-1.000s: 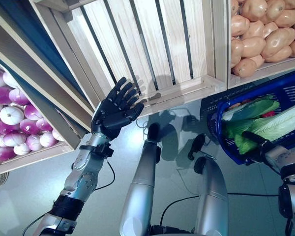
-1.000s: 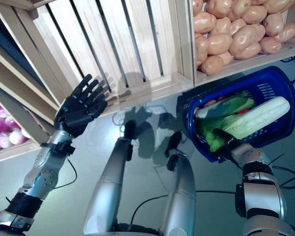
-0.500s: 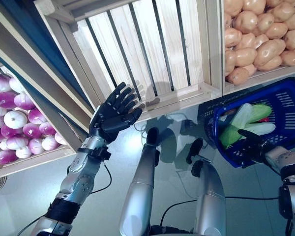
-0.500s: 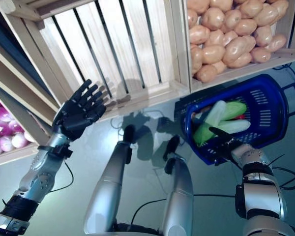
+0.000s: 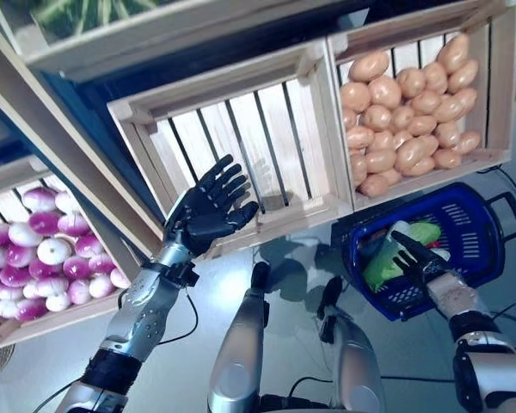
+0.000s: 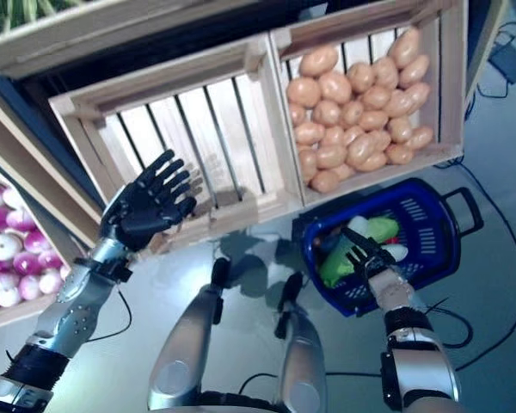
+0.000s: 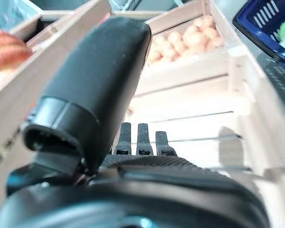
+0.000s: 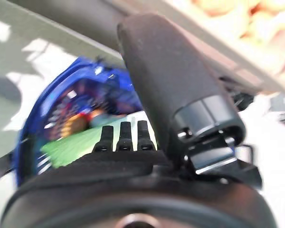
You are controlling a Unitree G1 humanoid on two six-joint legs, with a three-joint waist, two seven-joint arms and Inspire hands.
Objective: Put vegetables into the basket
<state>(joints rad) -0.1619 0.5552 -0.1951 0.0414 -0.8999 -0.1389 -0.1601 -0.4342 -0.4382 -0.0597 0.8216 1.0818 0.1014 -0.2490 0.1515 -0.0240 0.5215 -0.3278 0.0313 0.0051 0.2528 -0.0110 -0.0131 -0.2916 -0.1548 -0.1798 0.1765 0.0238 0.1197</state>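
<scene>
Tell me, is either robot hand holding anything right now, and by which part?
No. The left robot hand is open before the empty crate; the right robot hand, fingers spread, hovers over the blue basket.

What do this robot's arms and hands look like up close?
Both arms are silver-grey metal shells with black bands at the joints. The left hand and right hand are matte black, with slim segmented fingers and a thick rounded thumb. A thin black cable loops beside the left forearm.

Empty slatted crate (image 5: 241,146) open before left hand (image 5: 208,211), potato crate (image 5: 413,103) partly filled, basket (image 5: 464,249) crowded with greens (image 5: 391,258)
</scene>
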